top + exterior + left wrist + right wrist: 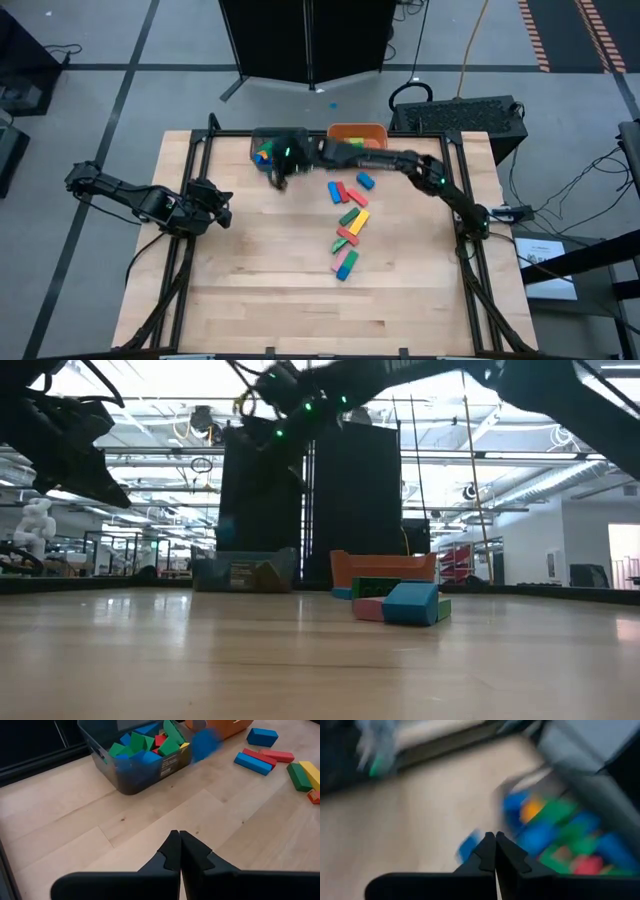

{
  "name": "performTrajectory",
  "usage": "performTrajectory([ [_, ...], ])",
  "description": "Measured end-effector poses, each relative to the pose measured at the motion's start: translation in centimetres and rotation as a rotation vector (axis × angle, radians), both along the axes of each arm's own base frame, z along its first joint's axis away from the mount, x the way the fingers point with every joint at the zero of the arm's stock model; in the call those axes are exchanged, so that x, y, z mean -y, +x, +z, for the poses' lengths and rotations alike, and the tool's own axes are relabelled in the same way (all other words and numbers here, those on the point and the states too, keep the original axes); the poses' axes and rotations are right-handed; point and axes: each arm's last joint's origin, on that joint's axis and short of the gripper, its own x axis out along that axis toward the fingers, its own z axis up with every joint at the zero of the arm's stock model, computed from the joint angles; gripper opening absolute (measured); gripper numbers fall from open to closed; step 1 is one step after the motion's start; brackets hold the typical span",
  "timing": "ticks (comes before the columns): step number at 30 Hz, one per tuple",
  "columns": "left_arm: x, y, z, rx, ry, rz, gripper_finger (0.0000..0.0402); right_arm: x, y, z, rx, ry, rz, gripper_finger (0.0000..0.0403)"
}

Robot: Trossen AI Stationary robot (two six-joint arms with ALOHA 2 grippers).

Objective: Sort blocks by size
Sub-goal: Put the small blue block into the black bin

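The blocks lie in both bins and loose on the table. Several green, blue, red and yellow cubes fill the grey bin [268,148] [135,775] at the table's far edge. Longer bars [350,225] lie loose on the wood right of centre. My right gripper [280,178] [495,837] reaches across to the grey bin's near side and hangs above the table, shut with nothing between its fingers. A blurred blue block [202,744] [468,846] shows just beside the bin; I cannot tell if it rests on the table. My left gripper [222,205] [179,837] waits shut at the table's left.
An orange bin [357,132] [385,568] stands right of the grey one at the far edge. A black metal frame [190,160] runs along the table's sides. Bare wood lies in the near half [280,290] and between my left gripper and the bars.
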Motion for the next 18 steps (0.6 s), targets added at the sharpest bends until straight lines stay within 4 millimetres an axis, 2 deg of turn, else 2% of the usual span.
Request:
performTrajectory([
  [2,0.0,0.0,0.0,0.0,0.0,0.001,0.0,3.0,-0.4,0.7,0.09,0.013,-0.088,0.0003],
  [5,0.0,0.0,0.0,0.001,0.0,0.001,0.0,6.9,-1.3,0.6,0.156,0.042,-0.183,0.0003],
  [7,0.0,0.0,0.0,0.001,0.0,0.001,0.0,8.6,-1.9,0.3,0.165,0.068,-0.213,0.0002],
  [10,0.0,0.0,0.0,0.001,0.0,0.001,0.0,9.8,-2.4,0.1,0.173,0.122,-0.182,0.0001],
  [12,0.0,0.0,0.0,0.001,0.0,0.001,0.0,9.8,-2.5,0.1,0.189,0.188,-0.073,0.0008],
  [14,0.0,0.0,0.0,0.001,0.0,0.001,0.0,8.7,-2.0,0.3,0.197,0.226,0.048,0.0025],
  [18,0.0,0.0,0.0,0.002,0.0,0.001,0.0,2.8,-0.2,-0.1,0.117,0.143,0.306,0.0079],
])
